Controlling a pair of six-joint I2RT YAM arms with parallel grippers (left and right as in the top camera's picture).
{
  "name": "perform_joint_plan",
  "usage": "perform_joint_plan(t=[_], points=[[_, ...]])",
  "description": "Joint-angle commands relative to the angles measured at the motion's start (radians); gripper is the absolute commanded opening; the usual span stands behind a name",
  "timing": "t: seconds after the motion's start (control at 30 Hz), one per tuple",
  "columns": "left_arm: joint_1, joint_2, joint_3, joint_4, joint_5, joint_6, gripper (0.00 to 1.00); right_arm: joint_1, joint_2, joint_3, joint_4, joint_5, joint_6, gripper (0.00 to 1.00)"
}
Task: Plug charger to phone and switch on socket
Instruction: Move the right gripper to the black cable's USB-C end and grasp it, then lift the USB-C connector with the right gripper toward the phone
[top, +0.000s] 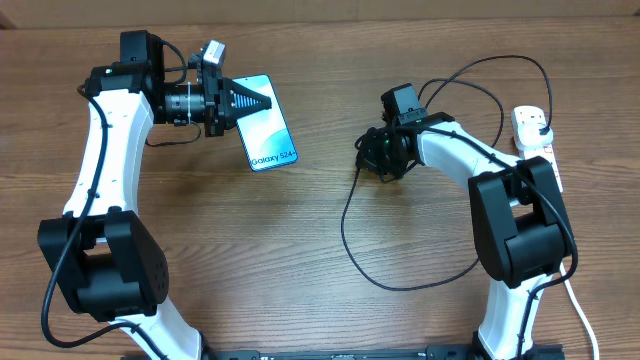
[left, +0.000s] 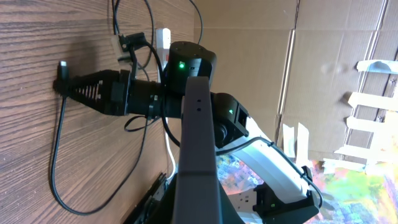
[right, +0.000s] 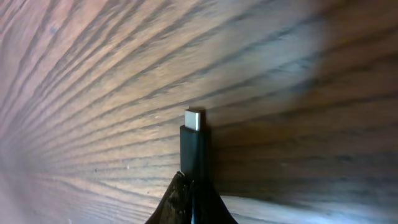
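Observation:
The phone (top: 268, 135), its light-blue screen up, is at the left of the wooden table. My left gripper (top: 262, 101) is shut on its upper end. In the left wrist view the phone (left: 198, 137) shows as a dark bar running out from the jaws (left: 199, 214). My right gripper (top: 366, 152) is shut on the charger's connector end, which points to the back of the table, with a gap between it and the phone. The right wrist view shows the connector tip (right: 194, 119) sticking out of the shut fingers (right: 194, 186). The black cable (top: 352, 235) loops over the table to a plug in the white socket (top: 535, 135).
The socket's thick white cord (top: 583, 312) runs down the right edge of the table. A cardboard wall (left: 323, 74) stands behind the table. The cable's loops lie in front of and behind the right arm (top: 510, 225).

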Motion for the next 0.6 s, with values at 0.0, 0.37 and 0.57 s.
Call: perform_joint_plan(t=[0.0, 0.37, 0.57], points=[[-0.006, -0.011, 0.014, -0.003, 0.022, 0.015, 0.04, 0.005, -0.017, 0.001, 0.008, -0.085, -0.176, 0.04], [-0.007, -0.011, 0.014, -0.002, -0.095, 0.025, 0.04, 0.007, -0.347, 0.001, -0.139, -0.252, -0.409, 0.04], [-0.007, -0.011, 0.014, -0.003, -0.065, 0.064, 0.04, 0.012, -0.484, 0.0, -0.308, -0.268, -0.428, 0.04]])
